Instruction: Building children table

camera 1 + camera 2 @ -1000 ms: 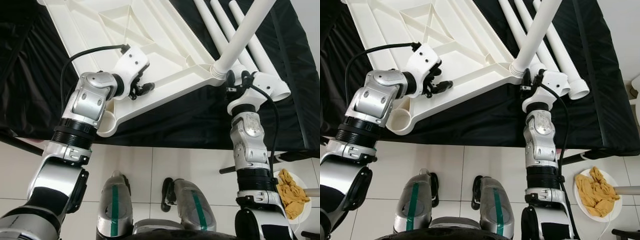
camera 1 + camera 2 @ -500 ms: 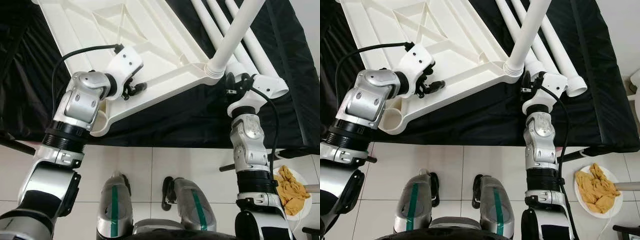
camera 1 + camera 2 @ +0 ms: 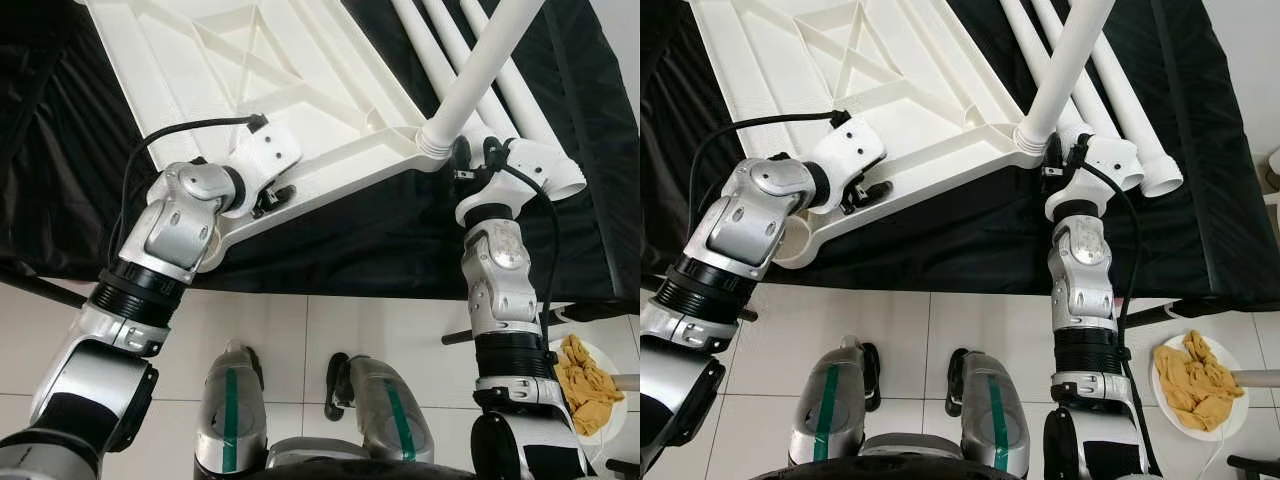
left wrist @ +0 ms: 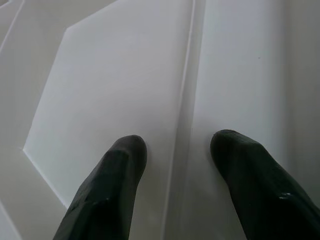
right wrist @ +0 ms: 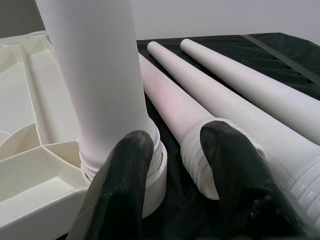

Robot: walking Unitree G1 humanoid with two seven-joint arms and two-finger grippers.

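Observation:
A white tabletop (image 3: 250,70) lies upside down on a black cloth. One white leg (image 3: 480,70) stands in its near right corner socket, leaning up and away. My left gripper (image 3: 272,195) rests on the tabletop's front rim. It is open, and its fingers (image 4: 120,165) stand on either side of a thin rib. My right gripper (image 3: 476,155) is open beside the standing leg's threaded base (image 5: 125,150), with one finger (image 5: 130,165) in front of it. Three loose legs (image 5: 235,85) lie on the cloth just to the right.
An unfilled round socket (image 3: 790,240) sits at the tabletop's near left corner. The black cloth (image 3: 940,250) ends at white floor tiles by my feet (image 3: 900,410). A white plate with a yellow cloth (image 3: 1195,385) lies on the floor at the right.
My left gripper has slid nearer and lower along the tabletop's front rim as the arm dropped. The right gripper stays by the leg's base.

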